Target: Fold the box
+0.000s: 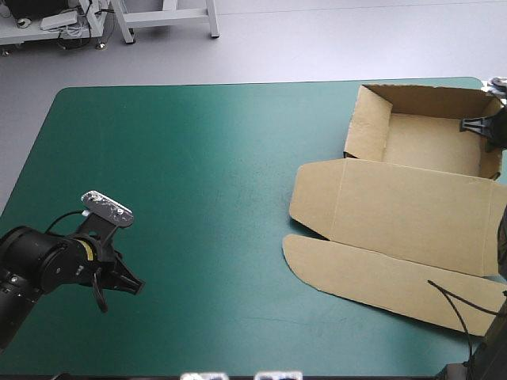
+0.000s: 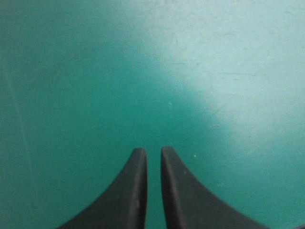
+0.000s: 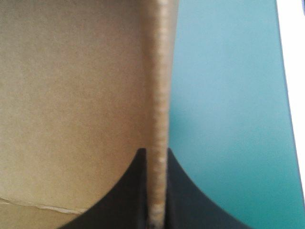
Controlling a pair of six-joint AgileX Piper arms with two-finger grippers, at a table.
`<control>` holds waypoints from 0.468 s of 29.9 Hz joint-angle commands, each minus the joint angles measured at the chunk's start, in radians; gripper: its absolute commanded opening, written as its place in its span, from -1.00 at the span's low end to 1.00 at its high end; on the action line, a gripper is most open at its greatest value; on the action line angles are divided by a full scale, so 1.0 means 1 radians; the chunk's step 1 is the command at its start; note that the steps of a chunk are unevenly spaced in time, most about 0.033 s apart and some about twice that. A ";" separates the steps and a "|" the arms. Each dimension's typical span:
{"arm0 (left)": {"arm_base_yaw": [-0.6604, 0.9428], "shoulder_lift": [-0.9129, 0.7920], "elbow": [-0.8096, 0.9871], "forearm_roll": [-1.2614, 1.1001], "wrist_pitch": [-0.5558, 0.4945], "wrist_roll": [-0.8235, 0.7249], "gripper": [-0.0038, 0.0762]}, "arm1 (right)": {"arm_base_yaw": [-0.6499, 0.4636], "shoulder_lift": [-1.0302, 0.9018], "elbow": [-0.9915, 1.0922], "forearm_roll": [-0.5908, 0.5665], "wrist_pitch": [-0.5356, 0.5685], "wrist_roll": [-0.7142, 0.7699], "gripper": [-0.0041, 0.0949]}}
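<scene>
The high view looked forward and down over the counter (image 1: 206,158). The left wrist view faced bare counter closely — the right faced a wall of the box (image 3: 71,95), also in the high view.

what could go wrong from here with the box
The right tool pinches only one thin wall of the box; a pull may bend or tear it.
The box sits by the table's right edge and could slide off.
The left tool is far away, bracing nothing.
</scene>
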State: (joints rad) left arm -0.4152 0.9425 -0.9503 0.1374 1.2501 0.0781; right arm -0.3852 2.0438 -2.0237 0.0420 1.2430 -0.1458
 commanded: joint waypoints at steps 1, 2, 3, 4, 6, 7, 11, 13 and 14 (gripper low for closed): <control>-0.002 -0.012 -0.027 0.049 0.002 -0.006 -0.72 | -0.076 -0.058 -0.031 0.054 -0.013 -0.001 -0.95; -0.002 -0.012 -0.027 0.057 0.002 -0.007 -0.72 | -0.090 -0.058 -0.031 0.066 -0.013 -0.001 -0.95; -0.002 -0.012 -0.027 0.061 0.002 -0.007 -0.72 | -0.101 -0.058 -0.031 0.077 -0.013 -0.001 -0.95; -0.002 -0.012 -0.027 0.061 0.002 -0.010 -0.72 | -0.116 -0.058 -0.031 0.092 -0.013 -0.001 -0.95; -0.002 -0.012 -0.027 0.061 0.002 -0.015 -0.72 | -0.129 -0.058 -0.031 0.108 -0.011 -0.001 -0.95; -0.002 -0.012 -0.027 0.059 0.002 -0.015 -0.73 | -0.138 -0.058 -0.031 0.112 -0.011 -0.001 -0.95; -0.002 -0.012 -0.027 0.045 0.004 -0.015 -0.76 | -0.146 -0.057 -0.031 0.105 -0.013 -0.016 -0.93; -0.002 -0.012 -0.027 0.038 0.004 -0.015 -0.76 | -0.146 -0.057 -0.031 0.095 -0.013 -0.041 -0.88; -0.002 -0.012 -0.027 0.030 0.004 -0.015 -0.76 | -0.146 -0.057 -0.031 0.090 -0.013 -0.044 -0.82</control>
State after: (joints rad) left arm -0.4152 0.9425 -0.9503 0.1759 1.2490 0.0748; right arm -0.5212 2.0438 -2.0237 0.1209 1.2440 -0.1661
